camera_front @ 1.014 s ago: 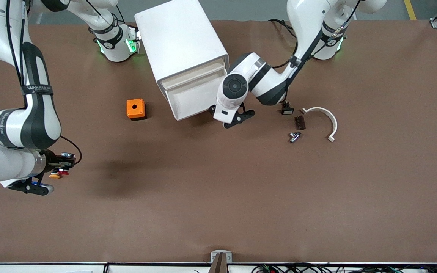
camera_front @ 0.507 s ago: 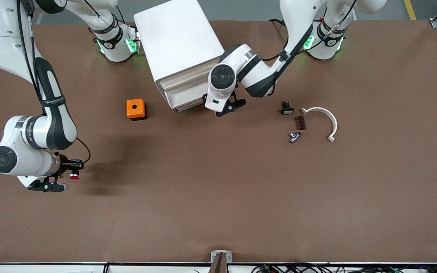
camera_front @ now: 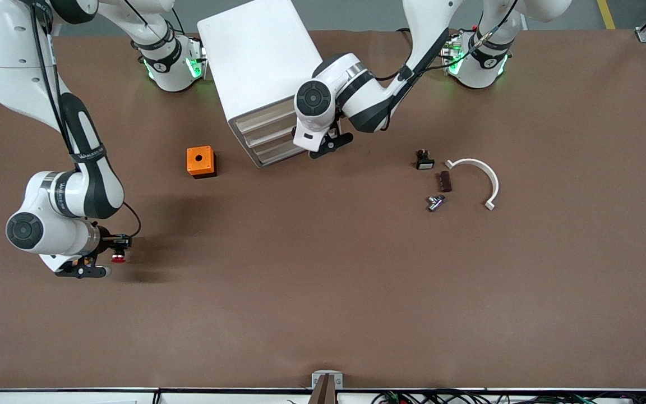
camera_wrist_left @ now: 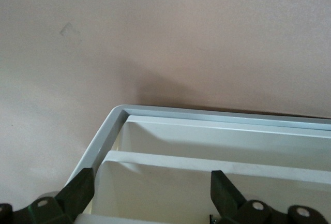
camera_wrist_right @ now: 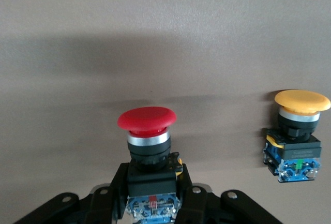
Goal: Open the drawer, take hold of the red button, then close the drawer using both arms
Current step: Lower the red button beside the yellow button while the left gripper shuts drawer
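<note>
The white cabinet stands between the arms' bases, its cream drawer fronts all about flush. The drawer looks pushed in. My left gripper is against the cabinet's front at the end toward the left arm. It stands open, and its fingers straddle a cream drawer front without gripping it. My right gripper hangs low over the table toward the right arm's end. It is shut on the black-and-blue body of the red-capped button, which is on its side.
A yellow-capped button lies on its side on the table beside the held one. An orange box with a hole lies near the cabinet. A white curved piece, a black part, a brown piece and a metal fitting lie toward the left arm's end.
The left gripper has pushed the pulled-out drawer back into the cabinet until it is about flush. The right gripper, still shut on the red button, has shifted slightly toward the table's middle.
</note>
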Controlling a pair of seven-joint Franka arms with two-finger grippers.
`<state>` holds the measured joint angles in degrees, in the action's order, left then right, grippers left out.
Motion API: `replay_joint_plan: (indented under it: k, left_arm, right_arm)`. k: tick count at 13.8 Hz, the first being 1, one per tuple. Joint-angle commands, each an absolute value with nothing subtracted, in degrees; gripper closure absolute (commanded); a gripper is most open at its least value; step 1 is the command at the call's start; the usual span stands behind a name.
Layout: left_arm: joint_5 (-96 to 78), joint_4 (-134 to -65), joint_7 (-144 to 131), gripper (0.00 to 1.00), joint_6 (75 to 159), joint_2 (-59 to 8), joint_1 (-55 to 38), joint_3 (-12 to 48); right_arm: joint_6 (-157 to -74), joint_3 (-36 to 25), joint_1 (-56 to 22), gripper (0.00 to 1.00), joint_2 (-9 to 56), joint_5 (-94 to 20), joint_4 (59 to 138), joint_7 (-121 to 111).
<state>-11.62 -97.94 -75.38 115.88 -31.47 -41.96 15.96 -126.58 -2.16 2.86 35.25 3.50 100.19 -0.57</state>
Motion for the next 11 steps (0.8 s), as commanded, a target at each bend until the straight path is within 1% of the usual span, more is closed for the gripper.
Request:
replay_joint_plan:
  k: [1,4,6,9,11]
  left_arm:
    - [-13.8,-95.8,-76.8,0.0,122.0,-33.4,-44.9,16.6]
    - [-12.8,-95.9,-76.7,0.0,120.4,-32.8,-43.6,15.3]
    - [-10.3,-95.0,-76.3,0.0,116.0,-31.4,-41.2,12.8]
    - [-4.3,-92.3,-75.9,0.0,107.7,-29.4,-35.5,12.7]
    - [-1.2,-89.0,-74.5,0.0,102.0,-28.1,-31.9,12.7]
  right_arm:
    - [-128.7,-1.4,3.7,0.79,36.0,4.7,101.1,1.3]
    - [-129.1,-1.8,3.3,0.79,36.2,4.7,101.7,3.3]
    - [-129.4,-1.8,3.3,0.79,36.3,4.7,101.7,3.3]
    - [-130.1,-1.8,3.4,0.78,36.4,4.7,102.3,3.3]
    - [-129.9,-1.9,3.3,0.69,36.3,4.7,102.2,3.4]
